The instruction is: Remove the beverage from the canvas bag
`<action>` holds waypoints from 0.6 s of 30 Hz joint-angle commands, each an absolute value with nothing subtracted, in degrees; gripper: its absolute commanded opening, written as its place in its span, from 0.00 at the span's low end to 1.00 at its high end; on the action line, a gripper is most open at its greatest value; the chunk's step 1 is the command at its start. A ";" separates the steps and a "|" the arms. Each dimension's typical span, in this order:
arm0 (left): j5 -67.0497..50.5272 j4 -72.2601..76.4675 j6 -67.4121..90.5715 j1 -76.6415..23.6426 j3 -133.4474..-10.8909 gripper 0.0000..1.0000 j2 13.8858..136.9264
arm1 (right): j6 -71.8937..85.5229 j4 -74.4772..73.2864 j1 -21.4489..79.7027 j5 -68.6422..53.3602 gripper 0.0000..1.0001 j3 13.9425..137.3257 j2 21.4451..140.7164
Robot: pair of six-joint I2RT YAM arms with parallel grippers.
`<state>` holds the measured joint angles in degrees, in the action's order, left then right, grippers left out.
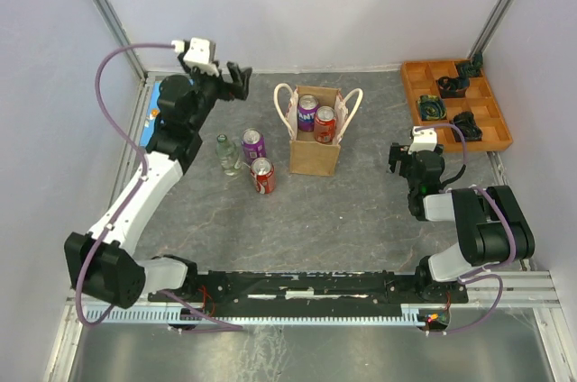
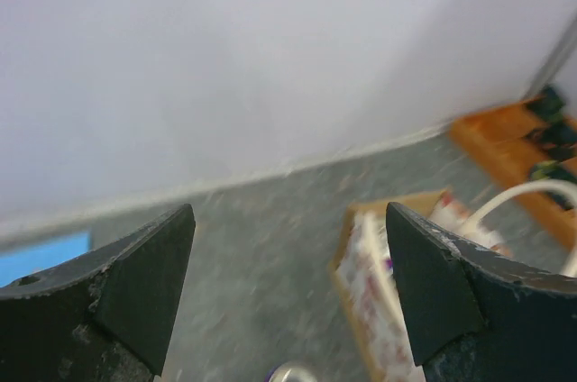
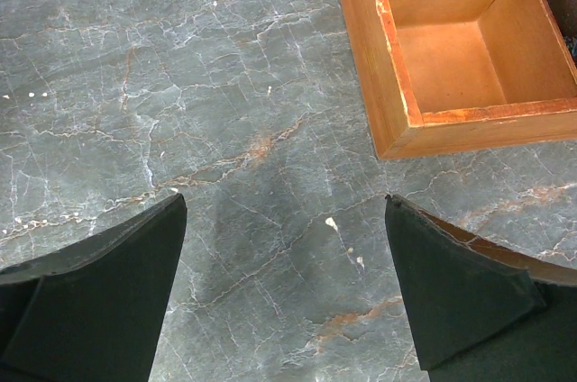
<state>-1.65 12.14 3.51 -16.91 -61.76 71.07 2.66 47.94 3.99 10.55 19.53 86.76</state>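
Biggest worry on this table is the canvas bag itself. It stands upright mid-table, open at the top, and nothing is bracing it. It looks light and floppy, so I reckon pulling a drink straight up could drag the whole bag along or tip it over.

The right gripper hangs low over bare tabletop just beside the orange tray, jaws apart and empty, well away from the bag. No help from that side as things stand.

The left gripper is up in the air near the back-left corner, jaws wide apart with nothing between them, and the bag sits below and to its right. Its wrist view is blurry.

Next, the cream loop handles stick up on both sides, so a finger coming down could hook one.

Inside, the purple can and red can sit touching, so a finger might jam between them.

Smallest stuff: the glass bottle, loose purple can and loose red can stand close together left of the bag, near the left arm's likely path. Easy knock-over.
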 commanded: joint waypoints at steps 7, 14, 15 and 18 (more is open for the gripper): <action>-17.52 -2.47 -2.28 -30.66 -91.38 0.90 91.83 | 1.94 49.35 3.78 10.26 0.99 21.23 86.75; -20.63 -6.36 -2.02 -33.60 -98.98 0.84 102.92 | 1.89 49.36 3.74 10.23 0.99 21.12 86.83; -21.29 -6.54 -1.77 -33.60 -99.09 0.84 103.89 | 1.92 49.36 3.77 10.28 0.99 21.17 86.76; -22.51 -8.17 -1.71 -33.66 -99.51 0.84 107.18 | 1.93 49.31 3.75 10.21 0.99 21.23 86.82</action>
